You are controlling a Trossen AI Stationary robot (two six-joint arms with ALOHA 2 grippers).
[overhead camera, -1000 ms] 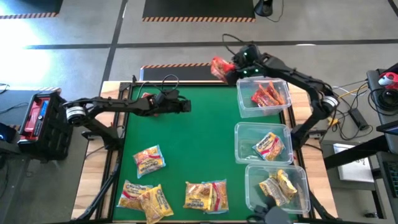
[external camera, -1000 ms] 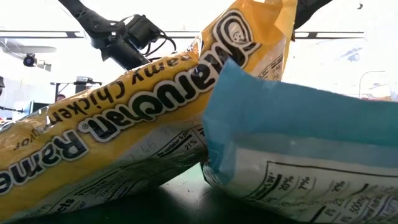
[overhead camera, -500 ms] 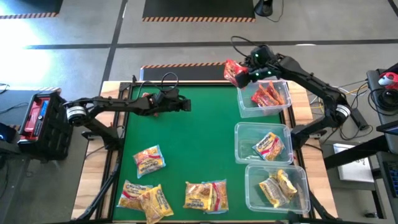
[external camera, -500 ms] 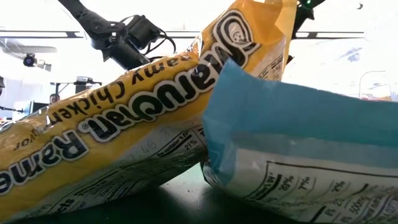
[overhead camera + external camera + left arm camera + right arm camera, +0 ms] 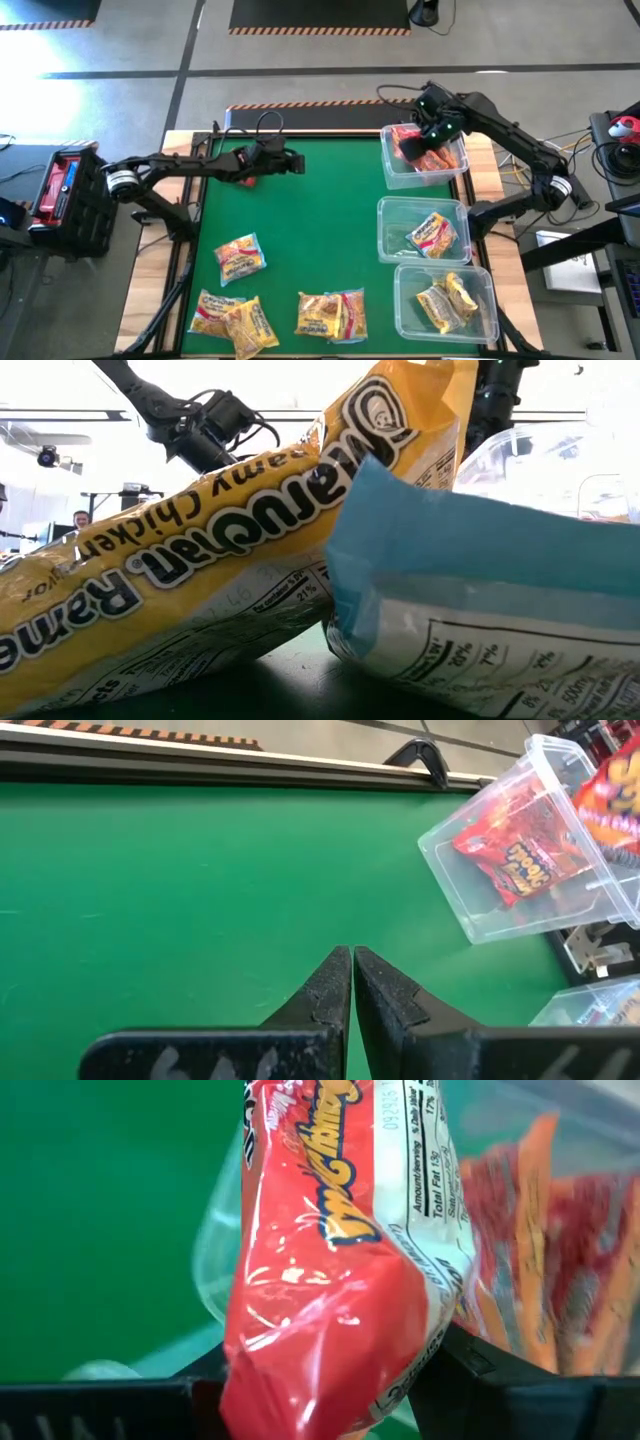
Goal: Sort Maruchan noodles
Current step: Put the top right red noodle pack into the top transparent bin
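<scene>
Upside-down lettering on the yellow noodle packet (image 5: 200,560) close to the low camera reads "Maruchan", "Ramen" and "Chicken". The blue and white packet (image 5: 480,600) beside it shows a nutrition panel with percent figures, too small to read fully. The red packet (image 5: 330,1260) shows "Amount/serving" on a white panel.

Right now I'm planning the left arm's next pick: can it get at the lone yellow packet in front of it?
Probably yes: the left end effector is shut and empty, with bare green mat toward that packet.

left pincer (image 5: 352,982) closed; right pincer (image 5: 412,146) clamped.
</scene>
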